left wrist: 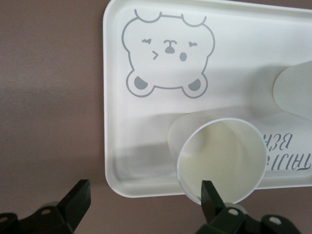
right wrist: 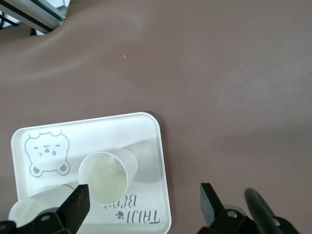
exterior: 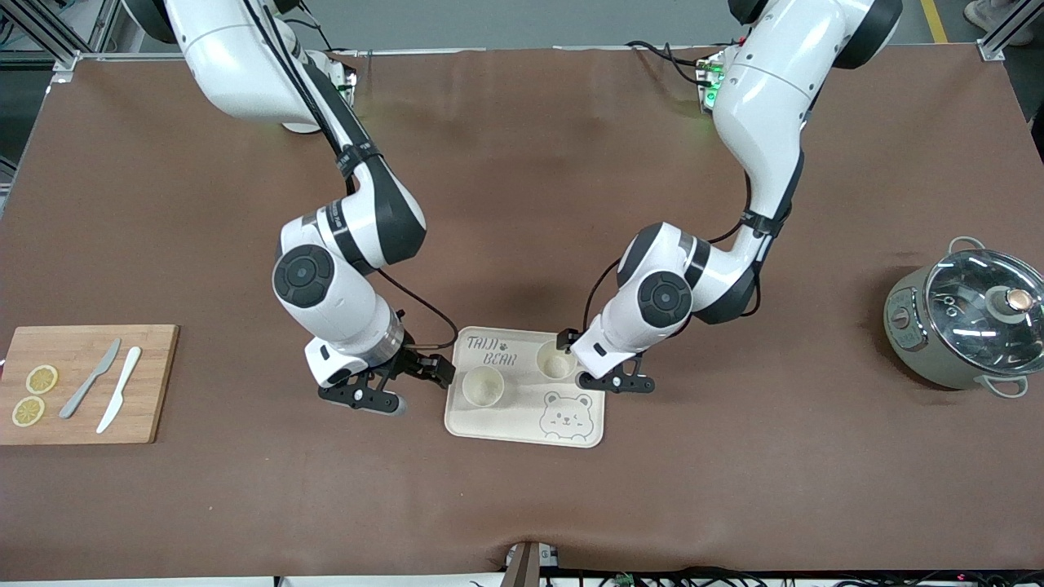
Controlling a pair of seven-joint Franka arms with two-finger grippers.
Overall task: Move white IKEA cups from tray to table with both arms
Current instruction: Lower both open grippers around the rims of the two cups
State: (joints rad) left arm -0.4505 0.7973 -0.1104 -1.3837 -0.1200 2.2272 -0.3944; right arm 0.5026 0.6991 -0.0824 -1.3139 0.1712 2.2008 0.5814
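Two white cups stand upright on the cream bear tray (exterior: 522,424). One cup (exterior: 483,386) is toward the right arm's end. The other cup (exterior: 556,359) is toward the left arm's end, a little farther from the front camera. My right gripper (exterior: 424,365) is open and empty, high above the table by the tray's edge beside the first cup (right wrist: 104,176). The second cup (right wrist: 29,212) shows past it. My left gripper (exterior: 581,342) is open and empty at the tray's corner. One fingertip (left wrist: 209,195) is at the rim of the second cup (left wrist: 222,165). The first cup (left wrist: 295,87) is farther off.
A wooden cutting board (exterior: 81,383) with two knives and two lemon slices lies at the right arm's end of the table. A grey pot with a glass lid (exterior: 962,318) stands at the left arm's end. Brown table surrounds the tray (left wrist: 117,146), which also shows in the right wrist view (right wrist: 156,146).
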